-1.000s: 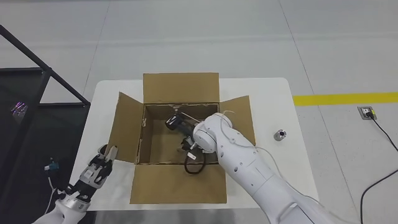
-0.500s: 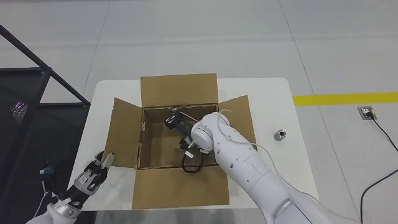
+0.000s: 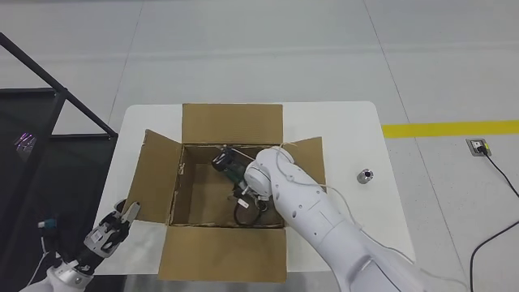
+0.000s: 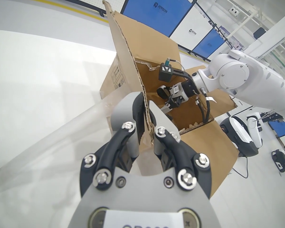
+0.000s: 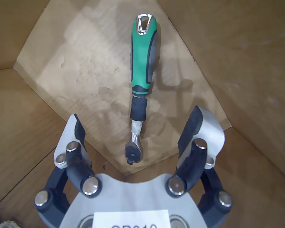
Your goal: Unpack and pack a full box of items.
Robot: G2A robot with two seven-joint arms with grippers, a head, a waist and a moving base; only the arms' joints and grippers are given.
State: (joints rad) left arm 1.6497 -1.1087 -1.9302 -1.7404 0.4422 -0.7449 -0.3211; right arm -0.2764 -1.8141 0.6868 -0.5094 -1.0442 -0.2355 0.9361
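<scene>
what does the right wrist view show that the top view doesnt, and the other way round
Right wrist view: a green-handled ratchet lying flat on the floor of the cardboard box, below the open right pincer. Top view: the white table, a small metal cylinder standing on it beside the box and apart from it, and the left pincer at the edge of a side flap. Both: the box's brown inner walls.

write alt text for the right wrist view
A green-and-grey-handled ratchet wrench lies flat on the floor of a brown cardboard box. The right arm's open pincer hangs over its metal head end, a finger on either side, not gripping it.
</scene>
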